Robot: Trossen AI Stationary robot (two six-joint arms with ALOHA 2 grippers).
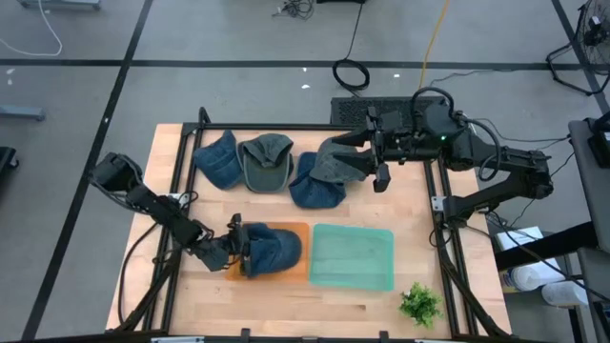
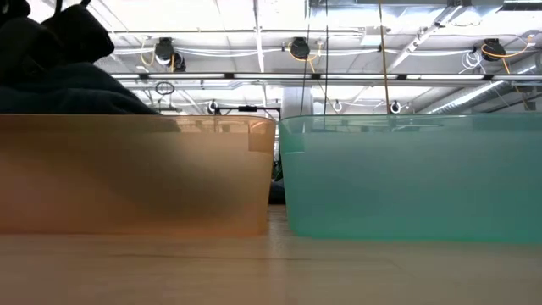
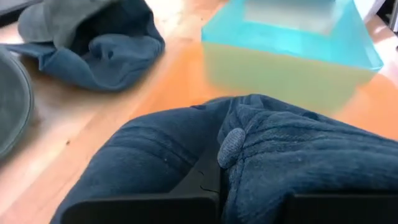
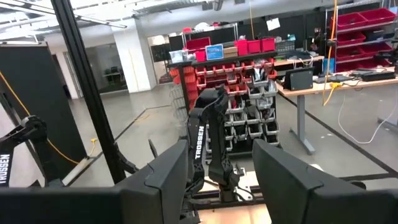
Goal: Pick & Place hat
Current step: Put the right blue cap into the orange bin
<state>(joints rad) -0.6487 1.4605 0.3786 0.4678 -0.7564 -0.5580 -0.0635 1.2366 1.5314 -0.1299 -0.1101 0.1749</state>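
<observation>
A blue denim hat [image 1: 274,250] sits in the mouth of the orange bin [image 1: 301,232], at the bin's left end, with my left gripper [image 1: 237,246] shut on it. In the left wrist view the hat [image 3: 292,162] spills over the fingers, its crown button [image 3: 231,140] facing up. The low view shows a dark mass of hat and arm [image 2: 63,80] above the orange bin's rim [image 2: 135,119]. My right gripper [image 4: 217,180] hangs high over the back right of the table [image 1: 360,152], open and holding nothing. My left gripper has the hat's crown cloth [image 3: 186,168] bunched between its shut fingers, close to the button. It reaches in from the table's left, slanting down. The cloth drapes over the fingers and hides the fingertips. Whether the hat touches the bin's floor cannot be told.
A teal bin [image 1: 353,255] stands right of the orange one. Four more hats lie in a row at the back: blue [image 1: 217,157], grey-green [image 1: 265,162], blue, and a grey one partly on top of that blue one. A small green plant [image 1: 419,303] sits at the near right corner.
</observation>
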